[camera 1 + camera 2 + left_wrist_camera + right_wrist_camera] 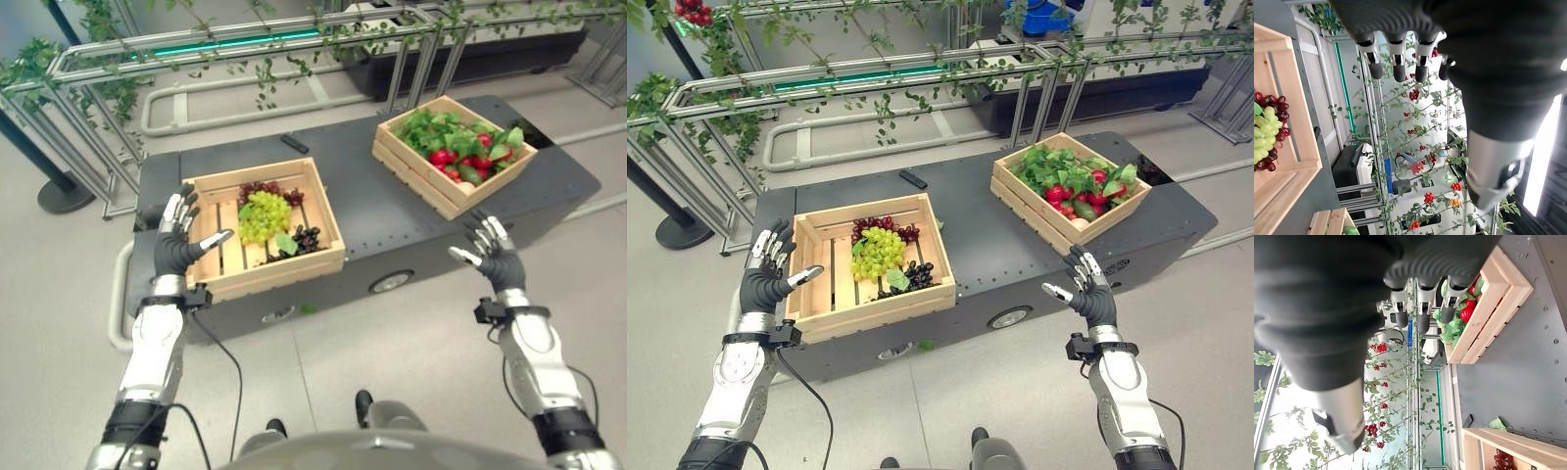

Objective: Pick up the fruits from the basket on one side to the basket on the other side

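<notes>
Left hand: your left hand (176,247) hovered upright with its fingers (180,209) spread and straight, holding nothing, palm turned toward the crate beside it.
Right hand: your right hand (495,257) was raised the same way, fingers (488,230) splayed and empty, just short of the dark surface (392,211).
Grapes: the green grapes (264,215), with dark red grapes (266,189) behind and black grapes (306,239) in front, lay in the left crate (263,278), just beyond your left thumb and apart from it.
Other crate: the right crate (443,186), full of green leaves (431,127) and red fruit (443,157), sat ahead of your right fingers, apart from them.
Why held so: both palms faced inward and open, which I judge a ready pose before any reach.
Stage: no fruit was in either hand, so the transfer looked not yet begun.
Also there: a small black object (294,144) lay on the surface beyond the left crate.
</notes>
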{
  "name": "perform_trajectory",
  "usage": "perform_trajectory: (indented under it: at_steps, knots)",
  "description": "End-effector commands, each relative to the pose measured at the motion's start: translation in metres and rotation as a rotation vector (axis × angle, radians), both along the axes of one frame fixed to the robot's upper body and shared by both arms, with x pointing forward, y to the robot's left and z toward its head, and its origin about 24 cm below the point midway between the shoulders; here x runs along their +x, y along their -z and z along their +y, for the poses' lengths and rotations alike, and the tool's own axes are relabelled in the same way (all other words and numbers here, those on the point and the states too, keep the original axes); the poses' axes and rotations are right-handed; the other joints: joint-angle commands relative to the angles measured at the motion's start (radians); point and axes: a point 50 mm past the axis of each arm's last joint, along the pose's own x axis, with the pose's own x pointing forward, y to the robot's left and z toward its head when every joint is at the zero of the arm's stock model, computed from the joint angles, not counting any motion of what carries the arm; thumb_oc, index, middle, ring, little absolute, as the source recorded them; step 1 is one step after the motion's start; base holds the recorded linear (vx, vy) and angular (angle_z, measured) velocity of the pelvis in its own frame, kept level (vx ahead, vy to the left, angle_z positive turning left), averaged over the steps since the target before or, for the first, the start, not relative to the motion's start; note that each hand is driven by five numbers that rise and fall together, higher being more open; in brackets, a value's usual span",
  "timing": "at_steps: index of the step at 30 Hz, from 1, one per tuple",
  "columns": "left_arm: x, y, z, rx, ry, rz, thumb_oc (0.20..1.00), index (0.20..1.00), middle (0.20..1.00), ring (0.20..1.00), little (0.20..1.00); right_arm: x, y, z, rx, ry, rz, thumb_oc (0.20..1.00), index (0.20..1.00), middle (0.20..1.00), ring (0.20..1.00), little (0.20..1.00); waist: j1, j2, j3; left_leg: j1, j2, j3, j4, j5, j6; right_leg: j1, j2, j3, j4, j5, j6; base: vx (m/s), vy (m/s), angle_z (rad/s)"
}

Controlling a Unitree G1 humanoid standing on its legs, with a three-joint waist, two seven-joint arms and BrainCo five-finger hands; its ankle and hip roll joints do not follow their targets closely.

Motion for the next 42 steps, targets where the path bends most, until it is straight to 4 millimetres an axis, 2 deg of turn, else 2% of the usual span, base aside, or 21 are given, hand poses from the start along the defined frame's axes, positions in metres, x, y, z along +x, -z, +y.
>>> perform_trajectory:
  at_steps: [1, 8, 42]
  knots:
    - [-0.002, -0.016, 0.002, 0.040, 0.025, -0.079, 1.000, 1.000, 1.000, 1.000, 1.000, 0.006, -0.020, -0.003, -0.040, -0.003, -0.104, 1.000, 1.000, 1.000, 1.000, 1.000, -0.004, -0.020, -0.030, -0.063, 0.007, -0.021, 0.100, -0.059, 0.026, -0.003, -0.067, -0.021, 0.005, -0.008, 0.081, -0.01, 0.031, -0.01]
    - [0.001, -0.015, -0.005, 0.056, 0.061, -0.063, 1.000, 1.000, 1.000, 1.000, 1.000, 0.004, -0.019, -0.005, -0.041, 0.018, -0.105, 1.000, 1.000, 1.000, 1.000, 1.000, -0.015, -0.025, -0.050, -0.051, 0.001, -0.035, 0.071, -0.048, 0.025, 0.013, -0.076, -0.050, -0.012, -0.008, 0.084, 0.00, 0.006, 0.07]
    - [0.002, -0.006, -0.007, 0.041, 0.054, -0.030, 1.000, 1.000, 1.000, 1.000, 1.000, 0.001, -0.014, -0.005, -0.052, 0.027, -0.082, 1.000, 1.000, 1.000, 1.000, 1.000, -0.007, -0.034, -0.069, -0.046, -0.004, -0.050, 0.050, -0.036, 0.025, 0.034, -0.082, -0.074, -0.029, -0.005, 0.086, 0.00, 0.000, 0.02]
